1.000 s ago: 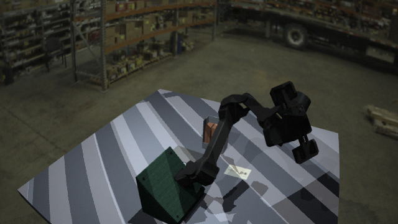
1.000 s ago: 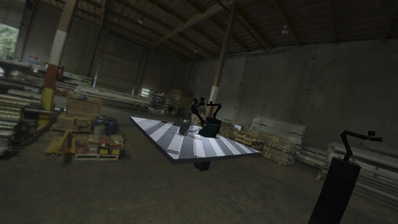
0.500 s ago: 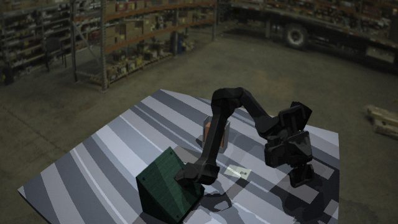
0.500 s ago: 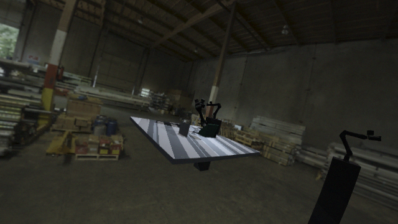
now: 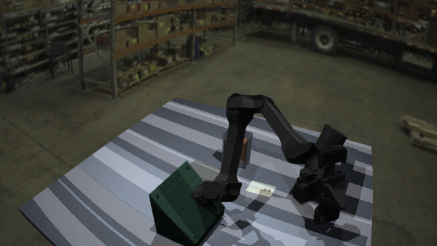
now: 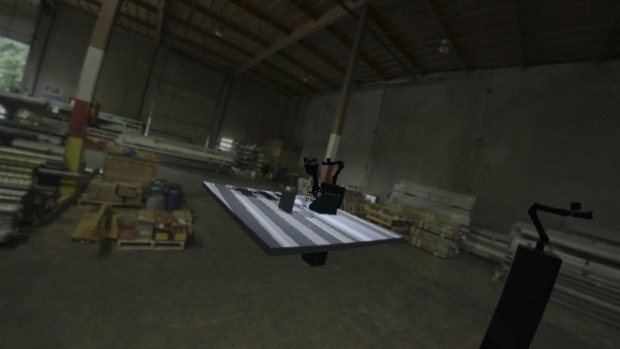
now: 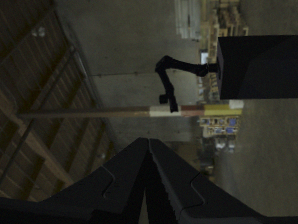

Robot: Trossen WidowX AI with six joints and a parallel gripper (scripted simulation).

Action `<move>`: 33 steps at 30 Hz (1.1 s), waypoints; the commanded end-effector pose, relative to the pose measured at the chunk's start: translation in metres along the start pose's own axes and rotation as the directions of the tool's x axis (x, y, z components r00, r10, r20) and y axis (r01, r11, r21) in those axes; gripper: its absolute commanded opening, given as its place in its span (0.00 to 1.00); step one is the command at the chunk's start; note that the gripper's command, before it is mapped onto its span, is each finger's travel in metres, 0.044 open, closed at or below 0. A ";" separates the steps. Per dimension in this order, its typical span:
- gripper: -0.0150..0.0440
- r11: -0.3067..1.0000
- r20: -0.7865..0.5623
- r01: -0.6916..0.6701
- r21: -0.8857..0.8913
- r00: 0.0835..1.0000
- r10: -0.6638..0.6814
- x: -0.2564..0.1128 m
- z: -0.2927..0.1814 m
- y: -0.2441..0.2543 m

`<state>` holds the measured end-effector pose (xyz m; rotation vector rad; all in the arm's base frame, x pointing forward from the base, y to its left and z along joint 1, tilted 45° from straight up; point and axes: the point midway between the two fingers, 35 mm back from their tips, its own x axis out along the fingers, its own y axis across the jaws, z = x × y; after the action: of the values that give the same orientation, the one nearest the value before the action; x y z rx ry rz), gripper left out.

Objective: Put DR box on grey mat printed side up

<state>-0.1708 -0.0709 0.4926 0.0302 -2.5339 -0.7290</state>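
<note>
The grey bin (image 5: 248, 155) (image 6: 286, 201) stands upright on the table. Orange-brown box surface (image 5: 244, 150) shows inside it in the top view; my arm hides much of the bin, and no reach code is readable on a box. A flat grey patch (image 5: 206, 168), apparently the mat, lies between the bin and the green wedge, partly hidden; I see no box on its visible part. My gripper (image 7: 147, 148) is shut and empty, its fingertips together. In the top view it is at the right, away from the bin, and its fingertips are hard to make out.
A pale card (image 5: 256, 188) marked DR lies on the striped table (image 5: 113, 164) (image 6: 334, 235), right of my forearm. The dark green wedge (image 5: 182, 201) (image 6: 325, 204) stands at my arm's base. Another arm (image 6: 540, 225) (image 7: 166, 80) stands on a black pedestal (image 6: 525, 291) (image 7: 260, 67) away from the table.
</note>
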 end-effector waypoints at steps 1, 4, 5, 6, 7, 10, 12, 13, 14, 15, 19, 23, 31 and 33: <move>0.25 0.998 -0.007 0.053 -0.037 0.999 -0.053 0.001 -0.003 -0.016; 0.25 0.993 -0.017 0.098 -0.068 0.995 -0.100 0.001 -0.006 -0.029; 0.25 0.990 -0.021 0.113 -0.078 0.993 -0.115 0.001 -0.007 -0.034; 0.25 0.988 -0.024 0.128 -0.089 0.991 -0.131 0.001 -0.008 -0.038; 0.25 0.985 -0.030 0.142 -0.099 0.989 -0.145 0.001 -0.009 -0.042; 0.25 0.974 -0.049 0.182 -0.132 0.981 -0.189 -0.002 -0.014 -0.055; 0.25 0.966 -0.061 0.207 -0.154 0.974 -0.218 -0.003 -0.017 -0.063; 0.25 0.961 -0.068 0.219 -0.166 0.970 -0.233 -0.004 -0.019 -0.067; 0.25 0.957 -0.074 0.231 -0.177 0.966 -0.247 -0.006 -0.020 -0.071; 0.25 0.952 -0.081 0.243 -0.189 0.962 -0.261 -0.007 -0.022 -0.076; 0.25 0.929 -0.108 0.285 -0.236 0.942 -0.317 -0.013 -0.029 -0.092; 0.25 0.903 -0.136 0.322 -0.285 0.919 -0.371 -0.020 -0.036 -0.107; 0.25 0.841 -0.177 0.385 -0.380 0.862 -0.475 -0.037 -0.050 -0.139; 0.25 0.824 -0.187 0.398 -0.404 0.846 -0.500 -0.042 -0.053 -0.146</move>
<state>-0.1315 -0.2072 0.4434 0.5659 -2.1367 -1.2248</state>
